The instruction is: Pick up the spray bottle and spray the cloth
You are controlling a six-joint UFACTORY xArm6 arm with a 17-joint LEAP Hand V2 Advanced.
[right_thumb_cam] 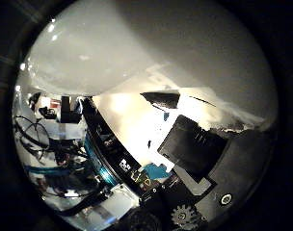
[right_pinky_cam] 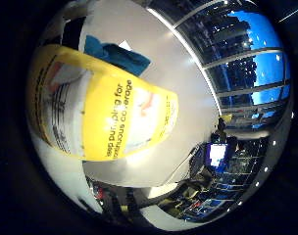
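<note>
The spray bottle is yellow with a white printed label. It fills much of the right little finger side palm view, so it is close to the palm. A teal cloth lies on the white table just beyond the bottle. The right thumb side palm view shows black and geared parts of my hand against a pale surface. The bottle does not show in that view, but bits of the cloth do. I cannot see whether my hand is closed round the bottle.
Large windows with dark frames stand beyond the table's far edge. A lit screen and cluttered furniture sit below them. Dark equipment and racks show past the table edge in the thumb side view.
</note>
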